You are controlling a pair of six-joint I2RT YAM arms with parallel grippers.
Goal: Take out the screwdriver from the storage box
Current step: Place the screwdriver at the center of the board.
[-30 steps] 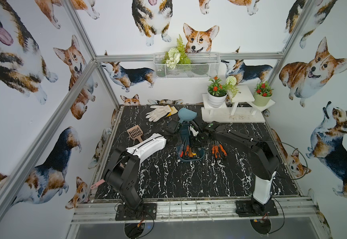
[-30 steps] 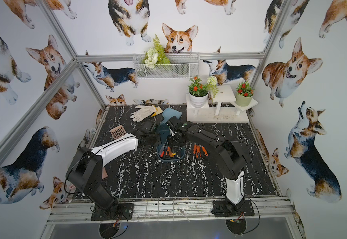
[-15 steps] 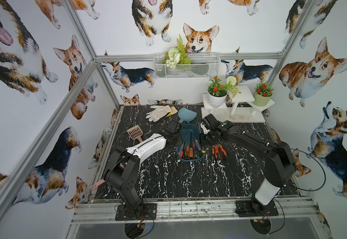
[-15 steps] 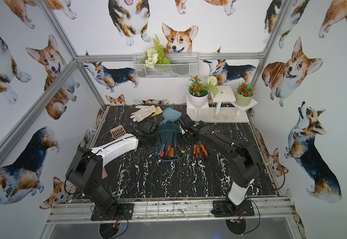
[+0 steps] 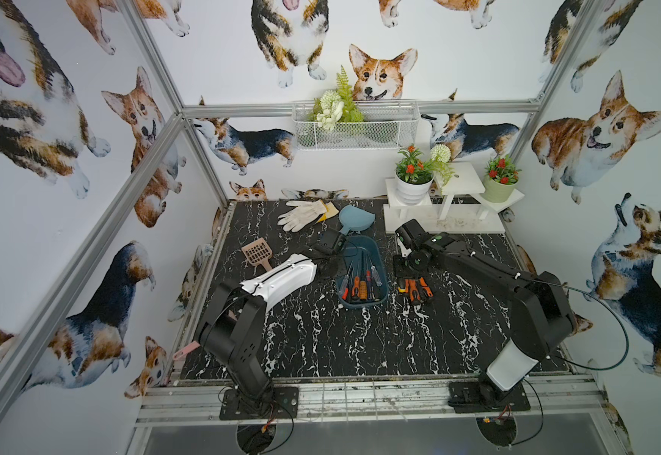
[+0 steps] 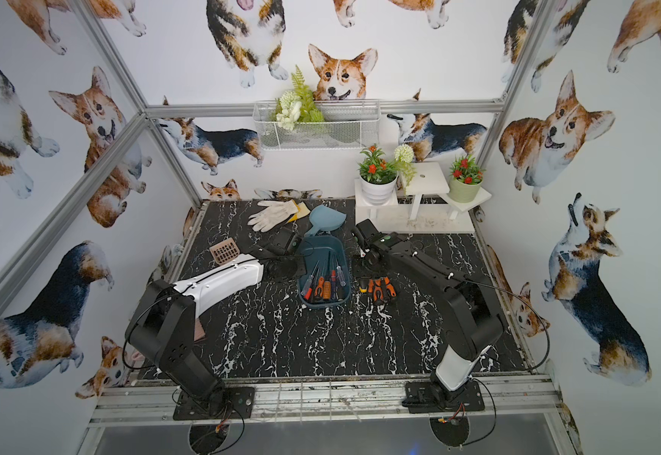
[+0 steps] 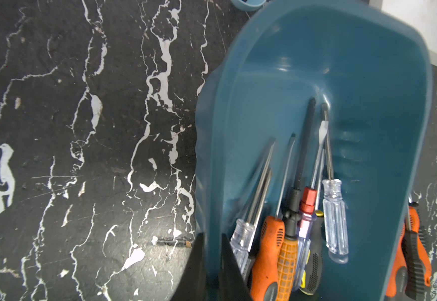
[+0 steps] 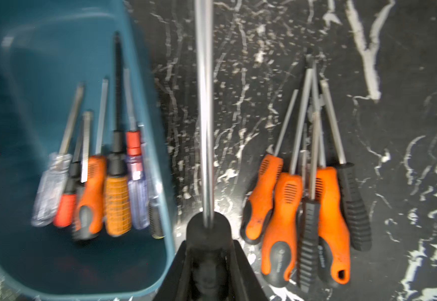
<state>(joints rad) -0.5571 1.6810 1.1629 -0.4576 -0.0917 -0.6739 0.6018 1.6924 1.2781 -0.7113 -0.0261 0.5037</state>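
Note:
The dark teal storage box lies mid-table, with several screwdrivers in its near end. My left gripper is shut on the box's left wall, one finger inside and one outside. Just right of the box, my right gripper is shut on a black-handled screwdriver. Its long steel shaft points away from the jaws, above the table. A pile of orange and black screwdrivers lies on the table beside it.
Behind the box lie a light blue dustpan and white gloves. A brown slotted scoop sits at the left. A white stand with flower pots fills the back right corner. A wire basket hangs on the back wall.
My right arm has swung from over the box to its right side with the black-handled screwdriver, so the box's contents show again. The left arm has stayed where it was.

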